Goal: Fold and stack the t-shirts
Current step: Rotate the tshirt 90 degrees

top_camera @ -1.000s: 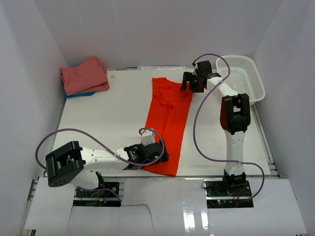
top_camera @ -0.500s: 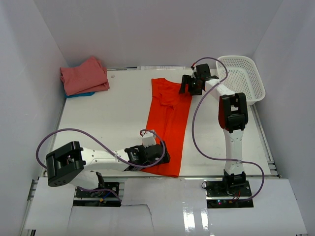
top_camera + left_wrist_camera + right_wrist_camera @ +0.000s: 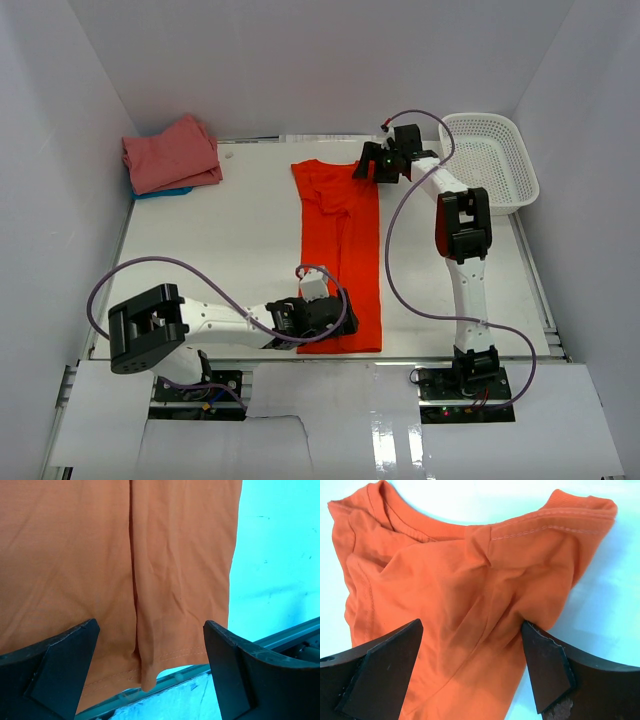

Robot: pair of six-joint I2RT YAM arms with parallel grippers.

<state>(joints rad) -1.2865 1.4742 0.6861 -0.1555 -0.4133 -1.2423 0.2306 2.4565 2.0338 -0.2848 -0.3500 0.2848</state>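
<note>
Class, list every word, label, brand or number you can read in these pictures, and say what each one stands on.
None can be read. The orange-red t-shirt, the pink t-shirt and the basket show no print, tag or number in any view.

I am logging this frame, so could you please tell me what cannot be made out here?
Blue shirt: top view, almost all hidden under the pink shirt.
Orange shirt, near hem corner: top view, covered by the left hand.
Its far right corner: top view, covered by the right hand.
</note>
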